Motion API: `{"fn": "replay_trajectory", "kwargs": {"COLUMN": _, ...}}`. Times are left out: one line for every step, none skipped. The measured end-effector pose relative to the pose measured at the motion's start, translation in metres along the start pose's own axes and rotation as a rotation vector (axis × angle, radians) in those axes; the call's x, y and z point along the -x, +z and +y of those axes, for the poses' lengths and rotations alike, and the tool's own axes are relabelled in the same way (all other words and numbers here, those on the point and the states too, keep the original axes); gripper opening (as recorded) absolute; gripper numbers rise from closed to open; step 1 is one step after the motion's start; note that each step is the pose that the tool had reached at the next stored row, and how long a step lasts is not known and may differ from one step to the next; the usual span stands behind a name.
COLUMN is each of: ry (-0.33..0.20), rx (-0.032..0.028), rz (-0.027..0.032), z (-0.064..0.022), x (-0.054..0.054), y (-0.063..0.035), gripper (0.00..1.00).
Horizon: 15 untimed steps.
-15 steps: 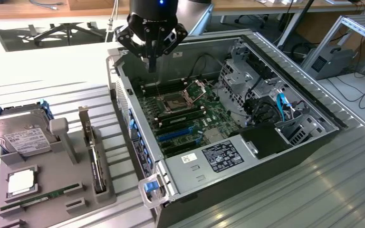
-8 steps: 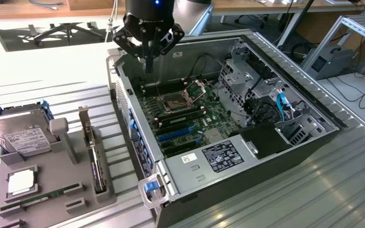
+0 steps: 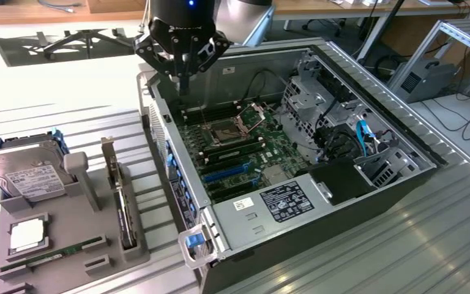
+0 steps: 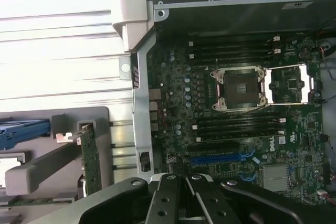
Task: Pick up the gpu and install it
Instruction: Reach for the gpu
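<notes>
The gpu stands on its long edge in a slot of the grey holder tray, its silver bracket pointing up at the far end. In the wrist view the gpu shows as a thin card edge beside the case wall. My gripper hangs above the far left corner of the open computer case, well away from the gpu, with its fingers shut and nothing between them. Those shut fingers also appear in the wrist view, over the motherboard's blue slots.
The tray also carries a hard drive, a square chip and a green RAM stick. Inside the case lie the CPU socket, blue slots and drive cages. Everything rests on a slatted metal table.
</notes>
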State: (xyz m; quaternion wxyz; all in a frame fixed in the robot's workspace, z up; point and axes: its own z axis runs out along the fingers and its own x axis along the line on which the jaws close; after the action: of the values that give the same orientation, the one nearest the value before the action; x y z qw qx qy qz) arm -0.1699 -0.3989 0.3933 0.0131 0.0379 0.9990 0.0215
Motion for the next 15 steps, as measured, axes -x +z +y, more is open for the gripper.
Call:
{"fn": "replay_trajectory", "kwargs": {"ry": 0.000, "rx": 0.0000, "rz": 0.0000, "z": -0.0001, "x": -0.001, "y": 0.0000, "gripper": 0.11}}
{"fn": "replay_trajectory", "kwargs": {"ry": 0.000, "rx": 0.0000, "rz": 0.0000, "z": -0.0002, "x": -0.002, "y": -0.0001, "gripper": 0.11}}
{"fn": "replay_trajectory", "kwargs": {"ry": 0.000, "rx": 0.0000, "rz": 0.0000, "z": -0.0003, "x": -0.003, "y": -0.0001, "gripper": 0.11}}
{"fn": "replay_trajectory", "kwargs": {"ry": 0.000, "rx": 0.0000, "rz": 0.0000, "z": -0.0003, "x": -0.004, "y": -0.0001, "gripper": 0.11}}
{"fn": "replay_trajectory", "kwargs": {"ry": 0.000, "rx": 0.0000, "rz": 0.0000, "z": -0.0004, "x": -0.005, "y": -0.0001, "gripper": 0.11}}
{"fn": "replay_trajectory", "kwargs": {"ry": 0.000, "rx": 0.0000, "rz": 0.0000, "z": -0.0005, "x": -0.006, "y": -0.0002, "gripper": 0.11}}
{"fn": "replay_trajectory", "kwargs": {"ry": 0.000, "rx": 0.0000, "rz": 0.0000, "z": -0.0006, "x": -0.008, "y": -0.0002, "gripper": 0.11}}
{"fn": "replay_trajectory", "kwargs": {"ry": 0.000, "rx": 0.0000, "rz": 0.0000, "z": -0.0007, "x": -0.009, "y": -0.0003, "gripper": 0.11}}
{"fn": "replay_trajectory", "kwargs": {"ry": 0.000, "rx": 0.0000, "rz": 0.0000, "z": -0.0008, "x": -0.010, "y": -0.0002, "gripper": 0.11}}
{"fn": "replay_trajectory", "kwargs": {"ry": 0.000, "rx": 0.0000, "rz": 0.0000, "z": -0.0009, "x": -0.011, "y": -0.0003, "gripper": 0.11}}
{"fn": "replay_trajectory", "kwargs": {"ry": 0.000, "rx": 0.0000, "rz": 0.0000, "z": -0.0009, "x": -0.012, "y": -0.0003, "gripper": 0.11}}
{"fn": "replay_trajectory", "kwargs": {"ry": 0.000, "rx": 0.0000, "rz": 0.0001, "z": -0.0010, "x": -0.013, "y": -0.0004, "gripper": 0.11}}
{"fn": "replay_trajectory", "kwargs": {"ry": 0.000, "rx": 0.0000, "rz": 0.0000, "z": -0.0010, "x": -0.014, "y": -0.0004, "gripper": 0.11}}
{"fn": "replay_trajectory", "kwargs": {"ry": 0.000, "rx": 0.0001, "rz": 0.0000, "z": -0.0011, "x": -0.015, "y": -0.0004, "gripper": 0.11}}
{"fn": "replay_trajectory", "kwargs": {"ry": 0.000, "rx": 0.0000, "rz": 0.0000, "z": -0.0012, "x": -0.015, "y": -0.0004, "gripper": 0.11}}
